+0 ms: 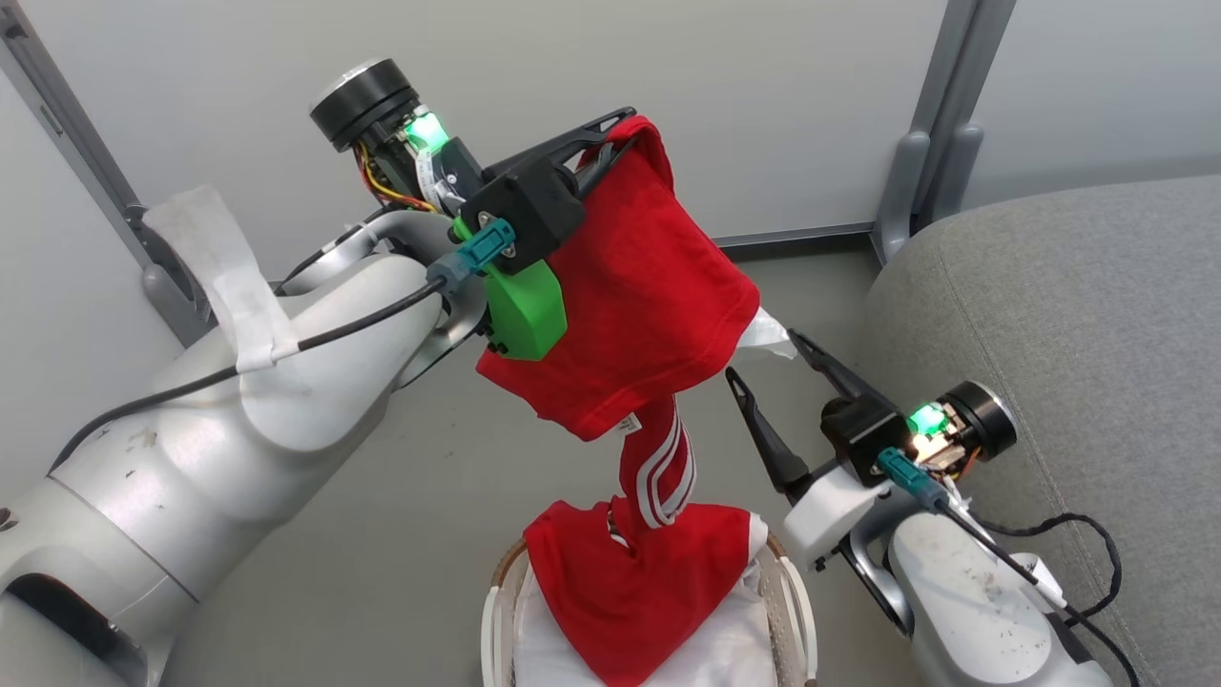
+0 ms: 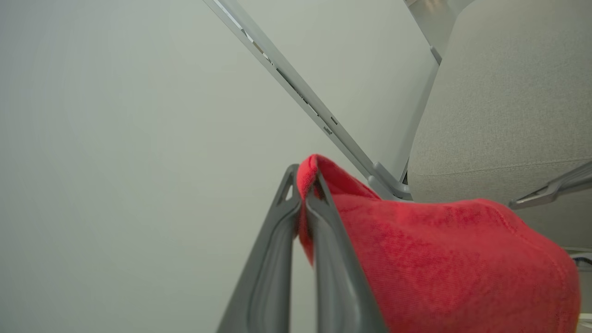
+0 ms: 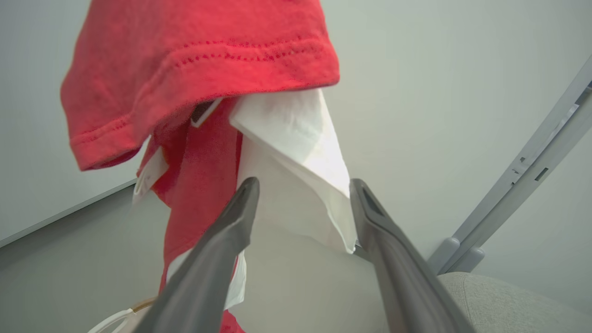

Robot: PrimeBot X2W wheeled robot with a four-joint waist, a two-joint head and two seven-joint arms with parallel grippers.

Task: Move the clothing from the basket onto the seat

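The left gripper was raised at the far centre of the scene, its two long dark fingers clamped together on a fold of the soft bright red clothing. In the left wrist view, the red fabric was pinched between the fingertips and draped off to one side. The garment hung down, and a twisted length with white stripes trailed into the oval white perforated basket at the near centre, where more red cloth lay on the plain white liner. The right gripper was spread wide, holding nothing, just beside a white panel of the hanging garment. The large grey woven seat lay to the right, bare of clothing.
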